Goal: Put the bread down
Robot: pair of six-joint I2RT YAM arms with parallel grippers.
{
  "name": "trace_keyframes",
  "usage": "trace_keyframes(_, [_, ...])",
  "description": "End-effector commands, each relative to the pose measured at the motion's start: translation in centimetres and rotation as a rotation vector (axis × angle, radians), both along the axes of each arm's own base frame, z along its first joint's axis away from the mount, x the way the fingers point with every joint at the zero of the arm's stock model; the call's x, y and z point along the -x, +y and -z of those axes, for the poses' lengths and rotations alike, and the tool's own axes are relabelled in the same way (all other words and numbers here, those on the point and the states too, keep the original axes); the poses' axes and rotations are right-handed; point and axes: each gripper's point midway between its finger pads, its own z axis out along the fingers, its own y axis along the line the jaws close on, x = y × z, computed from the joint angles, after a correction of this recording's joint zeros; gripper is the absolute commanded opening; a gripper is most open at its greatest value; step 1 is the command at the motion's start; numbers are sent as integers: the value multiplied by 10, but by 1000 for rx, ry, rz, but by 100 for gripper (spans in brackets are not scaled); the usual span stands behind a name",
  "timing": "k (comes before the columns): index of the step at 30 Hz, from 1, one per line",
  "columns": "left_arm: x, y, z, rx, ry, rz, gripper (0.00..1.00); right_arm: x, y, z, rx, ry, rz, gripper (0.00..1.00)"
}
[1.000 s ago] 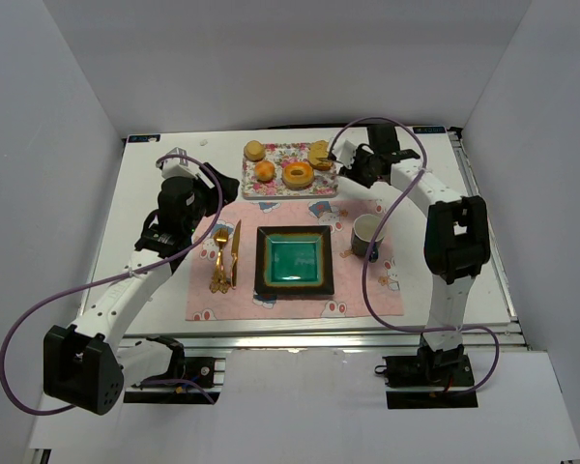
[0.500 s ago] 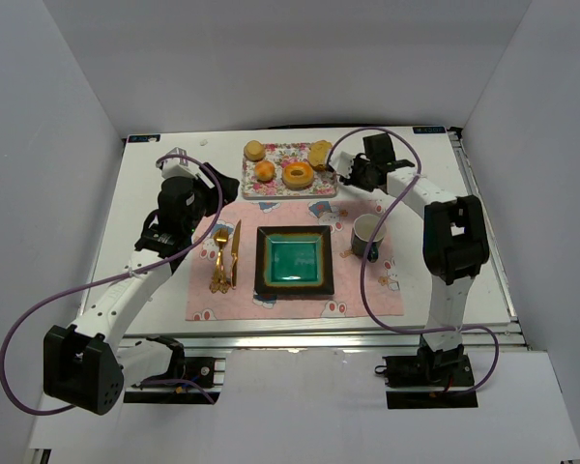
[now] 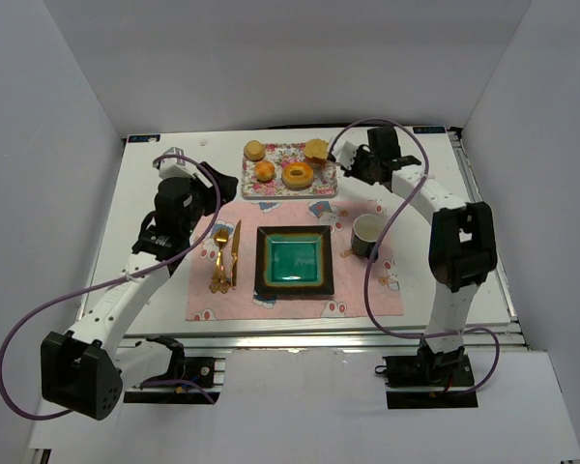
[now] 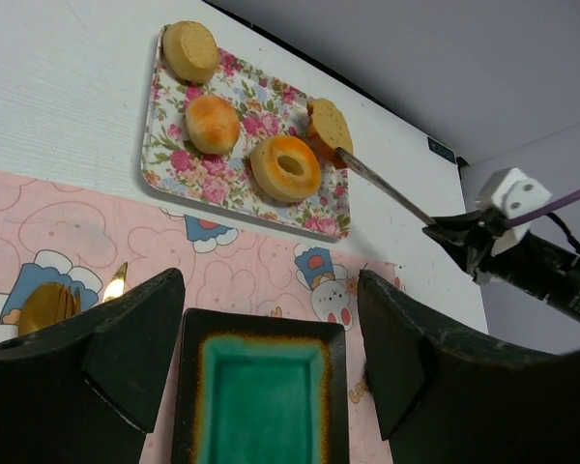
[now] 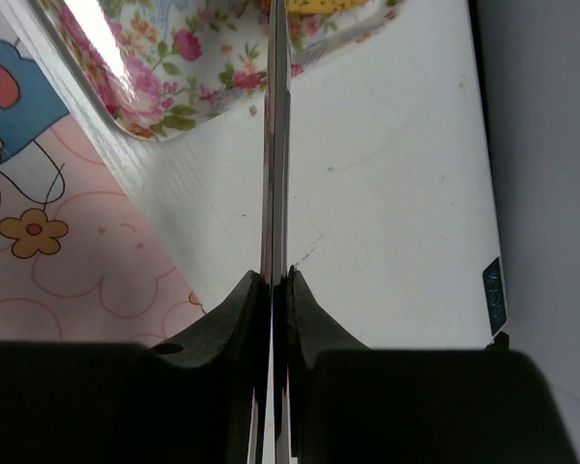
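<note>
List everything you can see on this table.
bread: one, golden-brown, tray's far right corner, at tongs' tip
buns: two, orange, tray's left half
ring doughnut: one, orange-brown, on tray
tray: one, floral, far centre
plate: one, teal, placemat centre
fork, knife: one each, gold, left of plate
mug: one, dark, right of plate
placemat: one, pink, under plate
tongs: one, metal, in right tool
left tool: one, black, open, by placemat's far-left corner
right tool: one, black, shut on tongs

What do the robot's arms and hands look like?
Both the left arm and right arm have white links and bulky black joints. A purple cable loops along each. The left hand and right hand have wedge-shaped black fingers.
</note>
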Motion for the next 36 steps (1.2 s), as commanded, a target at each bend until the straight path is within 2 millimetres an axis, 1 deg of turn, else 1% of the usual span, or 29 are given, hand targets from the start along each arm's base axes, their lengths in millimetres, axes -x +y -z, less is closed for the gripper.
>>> trace_keyframes(1, [3,6,-13,12,-40,-20,82,2,14,-80,-125,-141,-13,0])
trace_keyframes(2, [3,6,-14,13,-43,-21,82,4,14,-84,-129,-142,-16,0])
trace_keyframes(3, [4,6,-15,16,-45,-20,82,8,14,-91,-141,-147,-25,0])
trace_keyframes(5, [4,6,-15,16,-47,-22,82,20,15,-91,-144,-126,-43,0])
trace_keyframes(6, [5,7,-17,17,-50,-23,82,33,18,-100,-165,-120,-79,0])
trace_keyframes(7, [5,8,-17,17,-53,-28,82,46,20,-92,-167,-90,-109,0])
trace_keyframes(8, [7,8,-19,18,-59,-29,82,68,25,-104,-200,-72,-165,0])
trace_keyframes(10, [7,10,-20,18,-62,-35,82,101,30,-104,-207,-29,-263,0])
trace_keyframes(11, [8,10,-19,17,-61,-37,82,129,36,-112,-243,-16,-341,0])
trace_keyframes(12, [9,12,-20,20,-65,-40,82,149,35,-106,-245,36,-370,0])
trace_keyframes(13, [10,12,-21,21,-68,-41,82,167,39,-107,-251,55,-404,0])
trace_keyframes(14, [11,12,-21,21,-68,-41,82,186,39,-117,-255,41,-447,0])
trace_keyframes(16, [13,13,-21,20,-70,-43,82,218,39,-101,-242,124,-469,0])
trace_keyframes(17, [14,13,-21,18,-70,-41,82,231,36,-107,-239,114,-478,0])
trace_keyframes(18, [14,13,-21,17,-70,-39,82,243,33,-97,-229,146,-480,0])
trace_keyframes(19, [15,14,-22,18,-73,-39,82,253,34,-93,-223,164,-485,0])
trace_keyframes(20, [16,13,-21,19,-73,-35,82,259,31,-94,-219,154,-475,0])
trace_keyframes(21, [16,12,-20,19,-71,-32,82,268,29,-83,-215,192,-467,0])
trace_keyframes(22, [16,12,-21,21,-75,-29,82,274,29,-77,-208,205,-467,0])
trace_keyframes(24, [17,11,-17,22,-67,-21,82,276,25,-69,-194,203,-434,0])
trace_keyframes(25, [18,11,-15,22,-66,-18,82,281,24,-56,-184,228,-428,0])
trace_keyframes(26, [19,10,-14,23,-64,-14,82,276,23,-53,-174,205,-410,0])
trace_keyframes(27, [20,9,-13,28,-61,-11,82,275,22,-49,-172,207,-398,0])
trace_keyframes(28, [21,9,-11,29,-56,-9,82,278,22,-40,-168,226,-392,1])
trace_keyframes(30, [24,10,-12,34,-61,-8,82,277,21,-34,-163,231,-377,2])
trace_keyframes(32, [26,10,-12,35,-66,-8,82,279,19,-28,-151,238,-375,5])
trace_keyframes(34, [28,11,-9,37,-62,-12,82,282,19,-24,-136,250,-384,11])
trace_keyframes(35, [28,12,-9,37,-64,-13,82,283,18,-24,-129,255,-388,15])
trace_keyframes(36, [30,12,-10,44,-67,-16,82,287,18,-22,-124,273,-393,24])
